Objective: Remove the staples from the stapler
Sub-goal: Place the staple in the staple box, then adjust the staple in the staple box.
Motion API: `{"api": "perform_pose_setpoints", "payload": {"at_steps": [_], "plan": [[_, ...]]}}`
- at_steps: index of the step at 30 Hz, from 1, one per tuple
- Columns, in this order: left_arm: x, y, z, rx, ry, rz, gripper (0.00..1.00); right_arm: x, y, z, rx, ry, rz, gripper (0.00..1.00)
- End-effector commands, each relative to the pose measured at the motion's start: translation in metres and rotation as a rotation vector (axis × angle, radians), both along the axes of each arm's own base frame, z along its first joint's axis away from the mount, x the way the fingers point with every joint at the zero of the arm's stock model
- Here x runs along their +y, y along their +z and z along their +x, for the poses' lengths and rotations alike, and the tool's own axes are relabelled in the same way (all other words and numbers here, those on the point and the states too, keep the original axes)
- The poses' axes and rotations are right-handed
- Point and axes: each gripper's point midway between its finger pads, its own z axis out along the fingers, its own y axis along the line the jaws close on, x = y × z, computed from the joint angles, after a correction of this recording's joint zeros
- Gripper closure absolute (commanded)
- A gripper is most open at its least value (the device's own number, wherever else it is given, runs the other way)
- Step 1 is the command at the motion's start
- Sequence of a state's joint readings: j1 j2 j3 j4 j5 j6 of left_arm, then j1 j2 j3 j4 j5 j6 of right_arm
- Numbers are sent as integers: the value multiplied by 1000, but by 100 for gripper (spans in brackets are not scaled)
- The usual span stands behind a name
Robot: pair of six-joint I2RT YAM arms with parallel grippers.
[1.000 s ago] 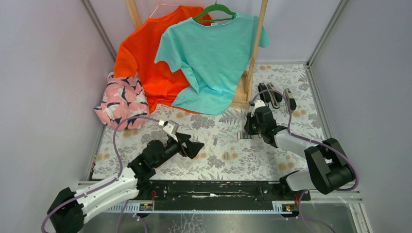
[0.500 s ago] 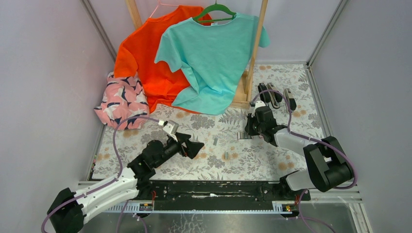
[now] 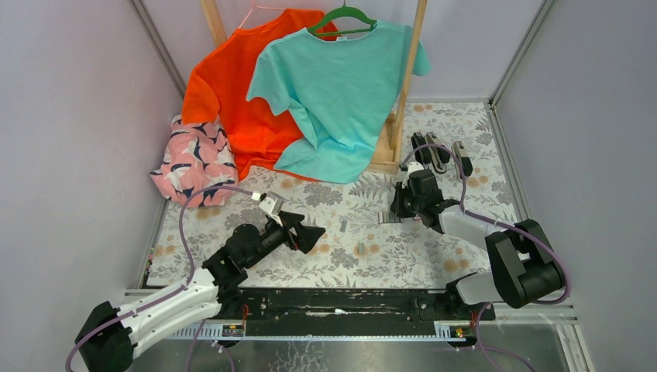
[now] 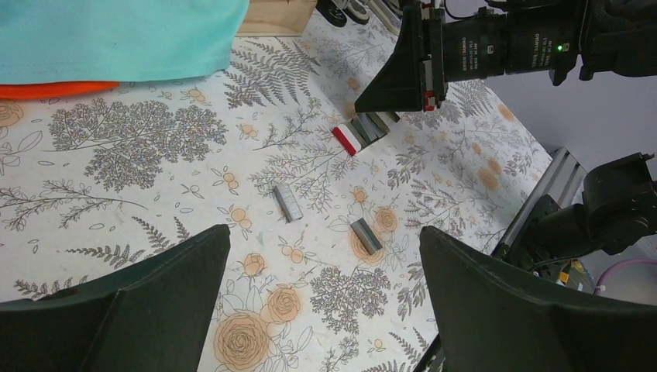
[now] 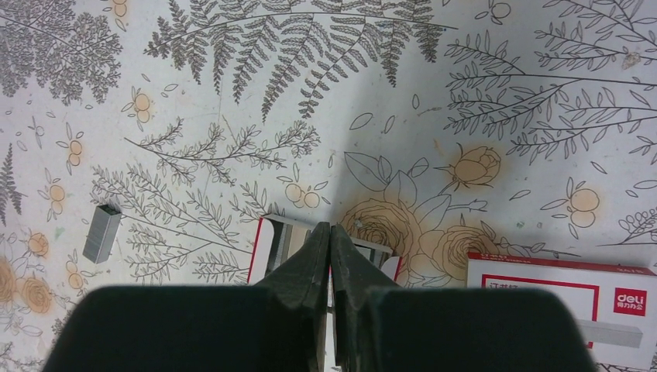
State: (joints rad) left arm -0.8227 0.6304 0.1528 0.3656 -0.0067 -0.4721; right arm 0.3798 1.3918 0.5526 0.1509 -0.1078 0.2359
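Two short silvery strips of staples [image 4: 287, 203] [image 4: 366, 235] lie loose on the floral table mat, ahead of my left gripper [image 4: 325, 229]. That gripper hovers wide open with nothing in it. One of the two strips shows at the left of the right wrist view. My right gripper [image 5: 331, 231] is shut, its tips pressed together right over the open tray [image 5: 268, 246] of a staple box. I see nothing held between the jaws. Black staplers [image 3: 438, 152] lie at the back right, behind the right gripper [image 3: 397, 208].
The white-and-red box sleeve [image 5: 558, 304] lies right of the tray. A wooden rack [image 3: 409, 74] with a teal shirt [image 3: 333, 93] and an orange shirt [image 3: 225, 93] stands at the back. A pink patterned cloth [image 3: 194, 161] sits at the left. Grey walls close in both sides.
My right gripper has edged slightly to the right above the tray. The left arm has not moved.
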Motion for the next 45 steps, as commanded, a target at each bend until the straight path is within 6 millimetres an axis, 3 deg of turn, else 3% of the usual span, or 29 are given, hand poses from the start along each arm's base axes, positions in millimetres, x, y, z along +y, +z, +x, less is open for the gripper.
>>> {"api": "perform_pose_setpoints", "payload": {"at_steps": [1, 10, 15, 17, 21, 24, 27, 29, 33, 36, 41, 45], "plan": [[1, 13, 3, -41, 11, -19, 0, 5, 18, 5, -39, 11, 44, 92], [1, 13, 4, -41, 10, -20, 0, 6, 25, 3, -50, 15, 67, 92], [-4, 15, 1, -67, -25, -36, 0, 15, 51, 10, -123, 104, 83, 87], [-13, 24, -5, -142, -98, -52, 0, 28, 75, 10, -182, 266, 68, 79], [-36, 41, -21, -375, -281, -69, 0, 42, 115, -23, -297, 795, -33, 55], [-50, 40, -24, -457, -357, -67, 0, 37, 125, -43, -414, 1059, -88, 35], [-56, 52, -25, -579, -355, -109, 0, 27, 118, -55, -477, 1245, -114, 18], [-59, 53, -21, -618, -346, -110, 0, 21, 116, -59, -499, 1325, -76, 0], [-70, 44, -8, -634, -343, -63, 0, 11, 113, -63, -567, 1448, -2, 1], [-82, 25, 8, -614, -345, 23, 0, 3, 105, -52, -628, 1497, -33, 1], [-89, -2, 28, -608, -305, 100, 2, 6, 84, -29, -615, 1466, -23, 1], [-103, -20, 38, -582, -323, 113, 11, 8, 69, -17, -573, 1424, 7, 1]]}}
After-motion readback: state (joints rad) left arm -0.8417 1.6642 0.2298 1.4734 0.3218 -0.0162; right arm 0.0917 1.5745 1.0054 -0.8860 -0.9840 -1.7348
